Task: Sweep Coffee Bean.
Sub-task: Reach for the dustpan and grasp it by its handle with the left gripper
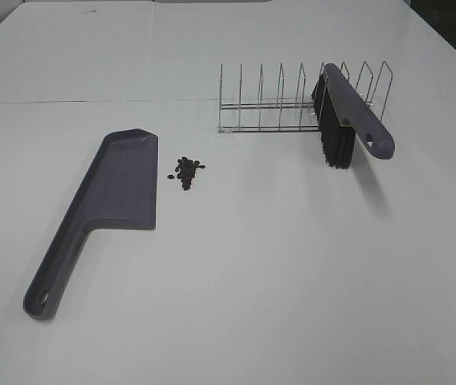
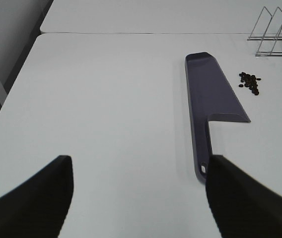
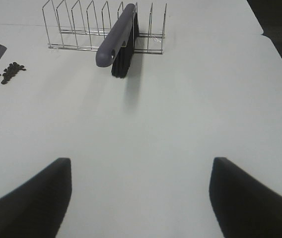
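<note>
On the white counter (image 1: 292,281), the coffee bean (image 1: 186,170) cluster lies just beside the long open edge of the purple-grey dustpan (image 1: 120,184), apart from it. The dustpan lies flat. The brush (image 1: 356,112) rests in the wire rack (image 1: 280,104), bristles down, its handle projecting past the rack front, well apart from the beans.

Left tool (image 2: 140,161): fingers spread, holding nothing, well above and apart from the dustpan handle's end.

Right tool (image 3: 141,161): fingers spread, holding nothing, facing the brush from well apart.
</note>
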